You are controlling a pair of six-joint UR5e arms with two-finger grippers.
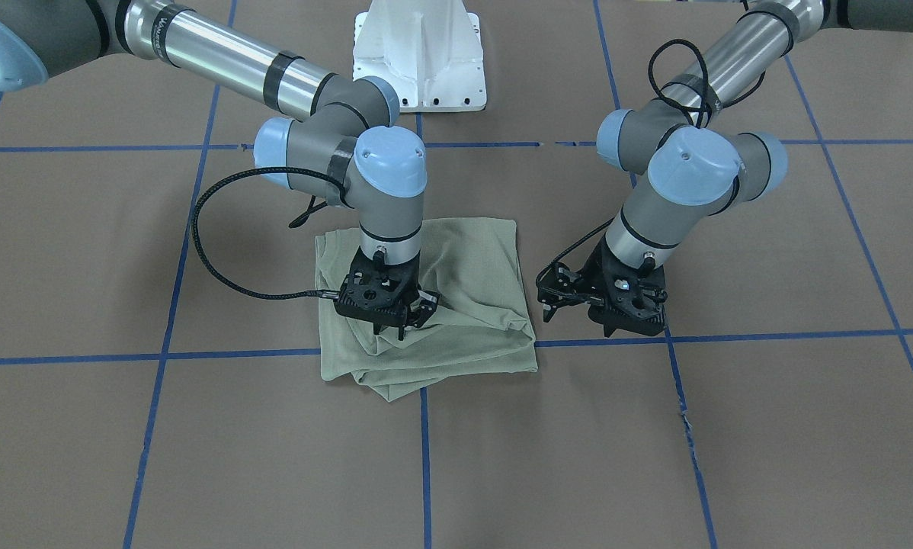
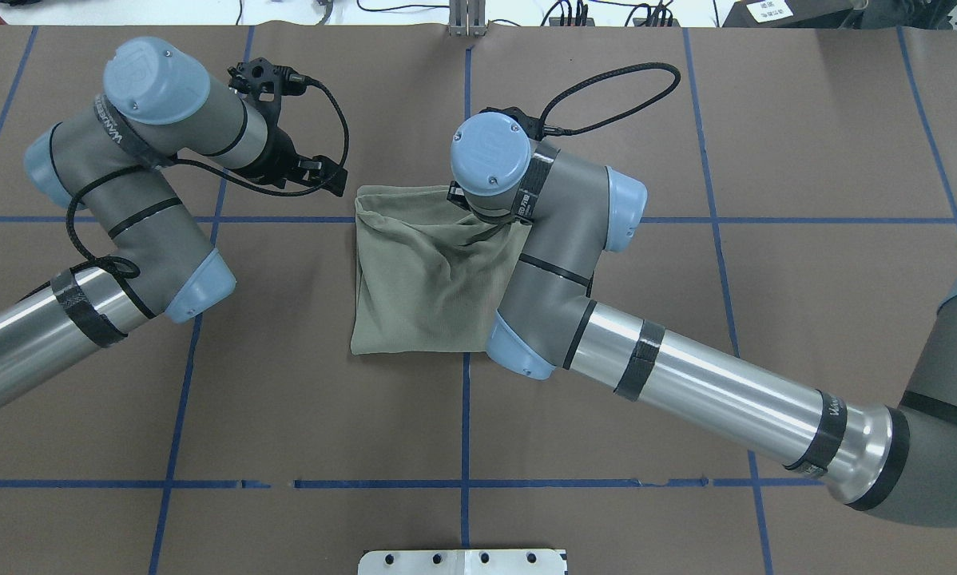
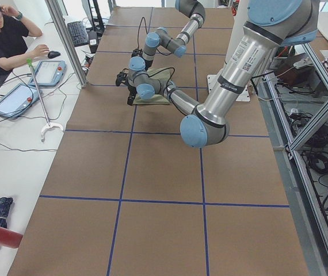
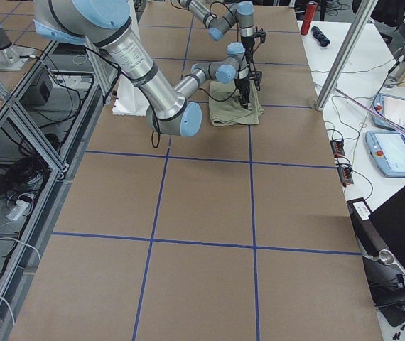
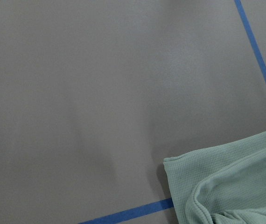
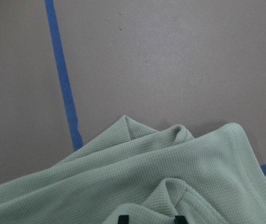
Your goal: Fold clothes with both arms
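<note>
Lying on the table: one pale sage-green knit shirt point(image 1: 472, 259), already folded down to a rough square. It sits on the brown table point(image 1: 731, 427), right across a crossing of the blue tape lines point(image 1: 235, 355).
Shirt shape: the edge nearest the robot is flat and tidy. The far edge is rumpled, with layers bunched up and a bit poking out underneath.
Right arm point(image 1: 304, 84): comes straight down over the shirt's far, bunched part. Its jaws are closing on a raised fold. The wrist view shows knit humped up between the two dark tips, and from overhead the creases run up toward the wrist.
Left arm point(image 1: 731, 61): hangs just beside the shirt's side edge over bare table, not touching the cloth. Its jaws look apart, with nothing in them.
Left wrist view: mostly bare table, with a shirt corner at lower right.
Behind it all: white pedestal point(image 1: 418, 61).
</note>
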